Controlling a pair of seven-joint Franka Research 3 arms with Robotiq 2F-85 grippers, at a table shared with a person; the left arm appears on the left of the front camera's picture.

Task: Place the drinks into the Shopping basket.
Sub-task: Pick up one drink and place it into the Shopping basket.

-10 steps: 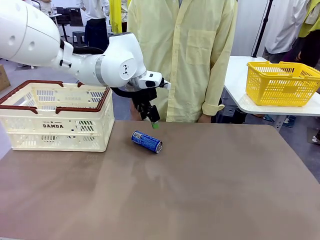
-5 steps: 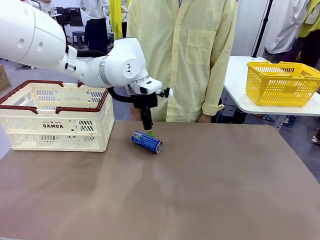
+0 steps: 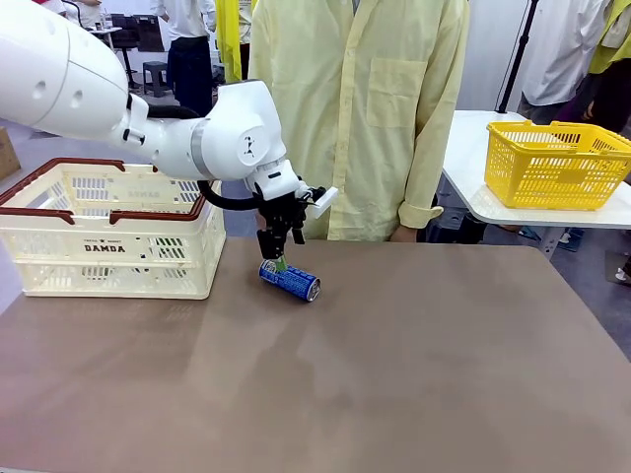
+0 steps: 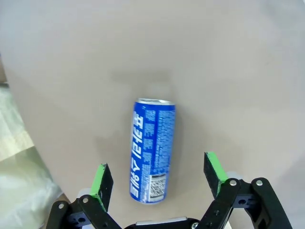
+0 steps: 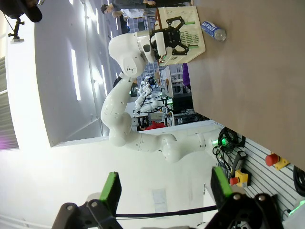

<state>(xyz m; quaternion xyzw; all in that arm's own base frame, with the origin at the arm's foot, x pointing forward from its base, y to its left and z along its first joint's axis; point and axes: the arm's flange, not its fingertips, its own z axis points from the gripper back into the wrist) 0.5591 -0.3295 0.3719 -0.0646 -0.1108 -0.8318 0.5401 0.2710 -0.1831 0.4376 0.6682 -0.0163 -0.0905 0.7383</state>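
The blue can (image 3: pixel 290 280) with white lettering lies on its side on the brown table (image 3: pixel 414 374), a little right of the Shopping basket (image 3: pixel 59 248). My left gripper (image 3: pixel 279 260) hangs open just above the can's left end, fingers pointing down. Seen from the left wrist, the can (image 4: pixel 152 150) lies lengthwise between the green pads (image 4: pixel 101 180), untouched, silver top pointing away. My right gripper (image 5: pixel 167 188) is open and holds nothing, far from the can (image 5: pixel 213 29) and the basket (image 5: pixel 195 42). The green can is out of view.
A person in a pale yellow shirt (image 3: pixel 365 108) stands at the table's far edge, right behind the can. A bright yellow mesh basket (image 3: pixel 557 163) sits on a white side table at the right.
My left gripper has come down and slightly left, turning at the wrist, from beside the person's shirt to just over the blue can. The can has not moved.
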